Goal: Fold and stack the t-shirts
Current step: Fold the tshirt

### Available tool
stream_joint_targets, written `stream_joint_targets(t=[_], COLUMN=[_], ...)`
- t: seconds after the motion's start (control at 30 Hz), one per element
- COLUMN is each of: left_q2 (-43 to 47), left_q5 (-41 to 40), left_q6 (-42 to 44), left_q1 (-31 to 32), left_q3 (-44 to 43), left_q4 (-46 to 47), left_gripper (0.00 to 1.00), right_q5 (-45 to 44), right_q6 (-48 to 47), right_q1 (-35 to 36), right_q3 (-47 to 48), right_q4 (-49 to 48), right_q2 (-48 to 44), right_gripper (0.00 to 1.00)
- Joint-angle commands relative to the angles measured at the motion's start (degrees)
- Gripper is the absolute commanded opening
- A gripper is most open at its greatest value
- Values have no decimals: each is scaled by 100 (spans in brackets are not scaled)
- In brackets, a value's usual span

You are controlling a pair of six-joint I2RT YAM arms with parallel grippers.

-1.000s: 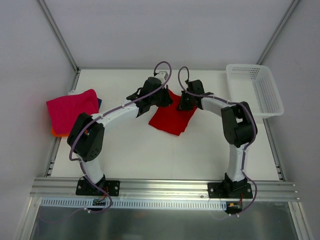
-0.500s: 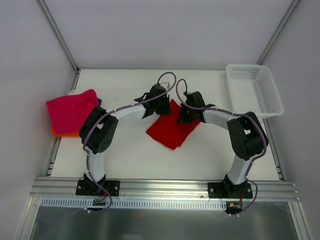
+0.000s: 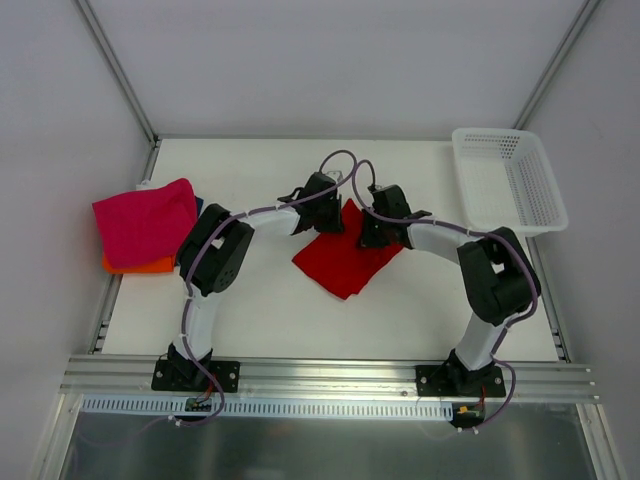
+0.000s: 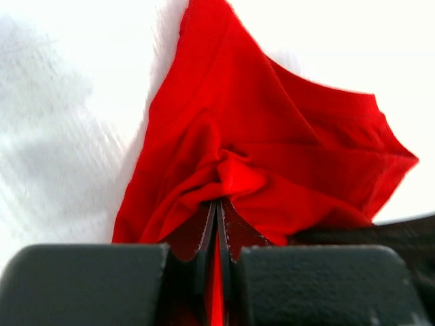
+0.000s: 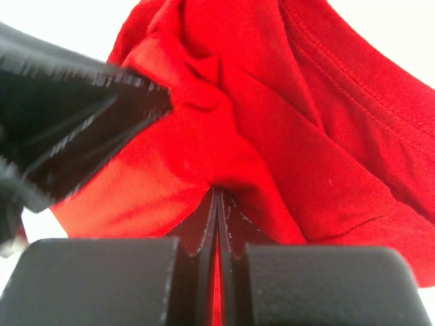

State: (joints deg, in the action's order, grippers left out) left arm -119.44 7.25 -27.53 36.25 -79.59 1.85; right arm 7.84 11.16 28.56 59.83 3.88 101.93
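Since the earlier frame the left arm (image 3: 215, 255) had pulled its elbow in toward the middle, and the left fingers (image 4: 212, 231) and right fingers (image 5: 212, 227) were both pinched tight on bunched cloth in from the far edge of the red t-shirt (image 3: 345, 265), which lay mid-worktop (image 3: 280, 320).

one red t-shirt (image 3: 340, 262), one pink (image 3: 145, 220), one orange (image 3: 140, 266), one blue (image 3: 199, 206); one basket (image 3: 510, 180).
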Motion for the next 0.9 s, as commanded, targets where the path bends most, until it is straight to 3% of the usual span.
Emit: stream_joint_targets(t=[0.0, 0.07, 0.33, 0.6, 0.87], left_q2=[-229, -282, 490, 1317, 2011], left_q5=[163, 128, -601, -847, -1163], left_q6=[-42, -33, 107, -244, -446], left_q1=[-92, -101, -109, -92, 119], left_q3=[-285, -303, 355, 1576, 2070], left_q4=[149, 167, 167, 307, 378], left_gripper=[0, 0, 0, 0, 0], right_q5=[-317, -405, -1117, -1899, -1751], right_q6=[-210, -219, -307, 70, 404], right_q1=[54, 62, 229, 352, 361], right_q3=[-165, -226, -736, -1894, -2757], right_q4=[306, 306, 823, 1474, 950], right_q2=[-558, -787, -2790, -4698, -5165], right_gripper=[0, 4, 37, 38, 40])
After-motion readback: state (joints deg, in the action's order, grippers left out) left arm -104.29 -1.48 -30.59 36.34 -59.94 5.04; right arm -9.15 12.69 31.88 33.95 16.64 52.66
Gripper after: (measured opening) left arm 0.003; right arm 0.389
